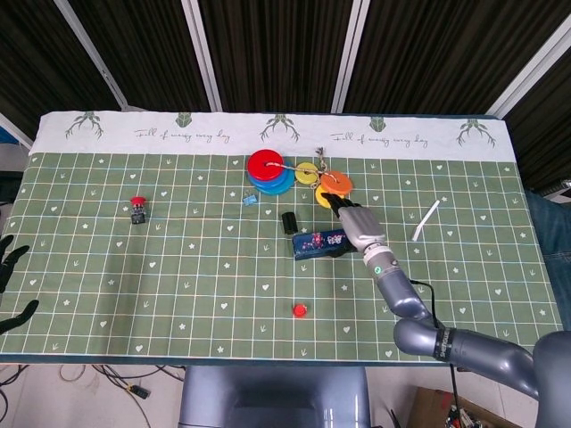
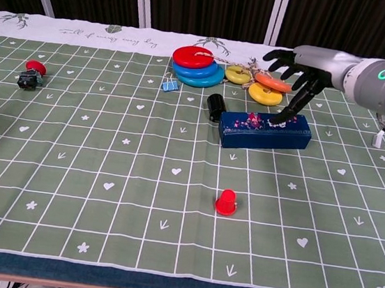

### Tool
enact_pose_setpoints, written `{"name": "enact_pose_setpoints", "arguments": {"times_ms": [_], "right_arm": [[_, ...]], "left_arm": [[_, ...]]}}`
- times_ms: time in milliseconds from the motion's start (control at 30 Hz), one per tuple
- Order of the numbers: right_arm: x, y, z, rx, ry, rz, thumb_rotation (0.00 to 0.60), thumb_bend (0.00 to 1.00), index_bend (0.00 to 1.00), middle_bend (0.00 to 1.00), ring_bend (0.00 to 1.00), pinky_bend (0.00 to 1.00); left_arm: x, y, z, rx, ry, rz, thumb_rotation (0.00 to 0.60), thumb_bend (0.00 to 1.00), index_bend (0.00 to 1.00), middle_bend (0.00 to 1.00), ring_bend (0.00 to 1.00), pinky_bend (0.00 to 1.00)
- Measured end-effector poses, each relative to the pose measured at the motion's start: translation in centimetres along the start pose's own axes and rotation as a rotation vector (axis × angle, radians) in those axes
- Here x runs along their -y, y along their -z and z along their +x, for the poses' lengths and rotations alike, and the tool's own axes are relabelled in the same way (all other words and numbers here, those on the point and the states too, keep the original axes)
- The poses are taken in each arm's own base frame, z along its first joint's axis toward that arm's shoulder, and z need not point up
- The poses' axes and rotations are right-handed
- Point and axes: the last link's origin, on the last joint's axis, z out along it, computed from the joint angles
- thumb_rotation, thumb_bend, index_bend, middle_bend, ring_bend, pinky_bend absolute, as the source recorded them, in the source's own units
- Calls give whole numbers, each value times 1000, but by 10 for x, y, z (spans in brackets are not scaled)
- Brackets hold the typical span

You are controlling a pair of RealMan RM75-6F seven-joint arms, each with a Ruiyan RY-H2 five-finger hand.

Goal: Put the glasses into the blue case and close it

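The blue case (image 2: pixel 264 132) lies closed on the green mat, its lid with a floral print facing up; the head view shows this case (image 1: pixel 319 242) just right of centre. No glasses show in either view. My right hand (image 2: pixel 297 65) hovers over the case's right half with its fingers spread, and one fingertip (image 2: pixel 280 117) reaches down to the lid. From above, the right hand (image 1: pixel 357 223) overlaps the case's right end. My left hand (image 1: pixel 12 287) is at the far left edge beside the table, fingers apart, holding nothing.
Behind the case stand stacked red and blue rings (image 2: pixel 197 66) and yellow and orange rings (image 2: pixel 264 89). A black cylinder (image 2: pixel 216 107) sits at the case's left end. A red cap (image 2: pixel 226 202), a blue clip (image 2: pixel 170 83), a red-topped button (image 2: pixel 31 73) and a white strip (image 1: pixel 426 220) lie around.
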Motion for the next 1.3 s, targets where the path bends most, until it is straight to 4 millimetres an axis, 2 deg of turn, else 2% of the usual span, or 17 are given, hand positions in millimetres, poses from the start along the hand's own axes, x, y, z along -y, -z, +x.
{"name": "enact_pose_setpoints", "arguments": {"times_ms": [100, 200, 367, 533, 633, 833, 1033, 1300], "right_arm": [[-3, 20, 11, -32, -17, 23, 600, 171, 0, 104, 143, 204], [-15, 47, 22, -72, 4, 39, 600, 172, 0, 104, 142, 204], [-54, 112, 31, -181, 129, 32, 600, 172, 0, 104, 142, 204], [-86, 182, 31, -288, 194, -17, 600, 172, 0, 121, 142, 203], [-100, 214, 28, -339, 213, -66, 600, 172, 0, 120, 142, 203], [-115, 262, 22, -424, 312, -147, 600, 169, 0, 89, 118, 203], [-125, 288, 17, -466, 414, -225, 600, 170, 0, 87, 117, 203], [-131, 287, 14, -415, 420, -245, 600, 169, 0, 87, 117, 203]], "left_arm": [[-1, 0, 0, -2, 1, -3, 600, 235, 122, 0, 0, 0], [-2, 0, 0, -7, 3, -7, 600, 235, 122, 0, 0, 0], [-3, 0, 0, -16, 5, -15, 600, 235, 122, 0, 0, 0], [-4, 1, 0, -23, 9, -22, 600, 235, 122, 0, 0, 0], [-4, 1, 0, -24, 9, -24, 600, 235, 122, 0, 0, 0], [-4, 1, 1, -28, 10, -27, 600, 235, 122, 0, 0, 0], [-6, 1, 1, -35, 14, -44, 600, 235, 122, 0, 0, 0], [-10, -1, 2, -52, 26, -83, 600, 235, 123, 0, 0, 0]]}}
